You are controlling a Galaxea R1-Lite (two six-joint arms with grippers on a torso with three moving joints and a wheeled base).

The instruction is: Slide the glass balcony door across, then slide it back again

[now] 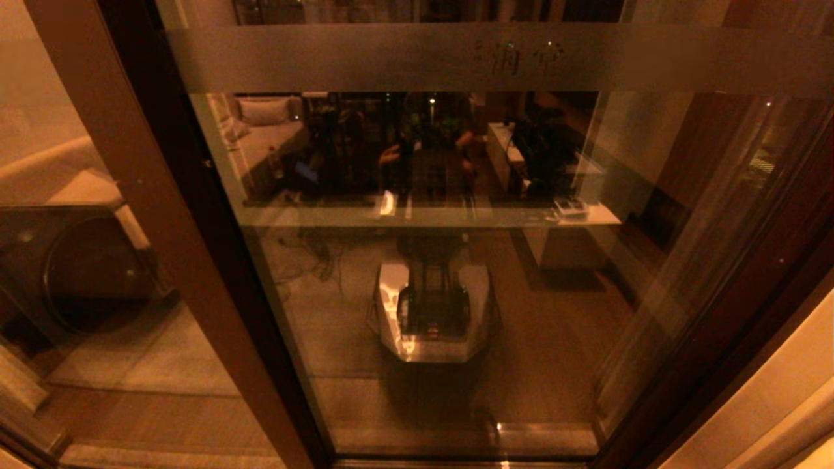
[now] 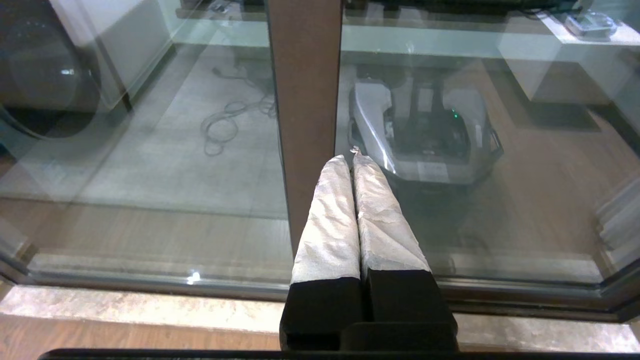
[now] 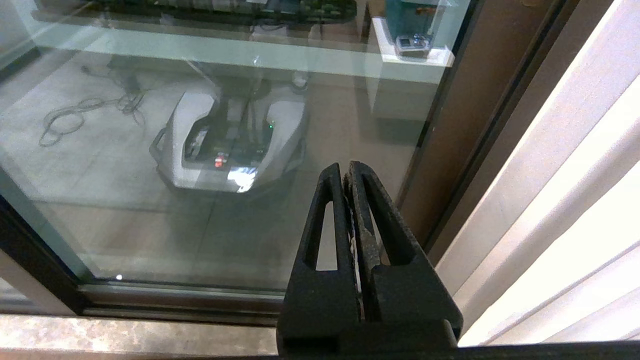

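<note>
The glass balcony door (image 1: 313, 312) fills the head view, a clear pane with a frosted band (image 1: 391, 58) bearing faint characters across its top. Its brown stile (image 1: 163, 215) runs down the left side, and its right edge sits against the dark right frame (image 1: 736, 312). Neither arm appears in the head view. In the left wrist view my left gripper (image 2: 348, 159), its fingers (image 2: 327, 215) wrapped in white, is shut and empty, its tips just before the stile's (image 2: 305, 100) right edge. My right gripper (image 3: 342, 167) is shut and empty, low before the glass near the right frame (image 3: 450, 150).
A washing machine drum (image 1: 85, 267) shows behind the left glass panel. My own base is mirrored in the pane (image 1: 433, 312). A stone sill (image 2: 125, 305) and bottom track (image 3: 175, 295) run along the floor. A pale curtain hangs right of the frame.
</note>
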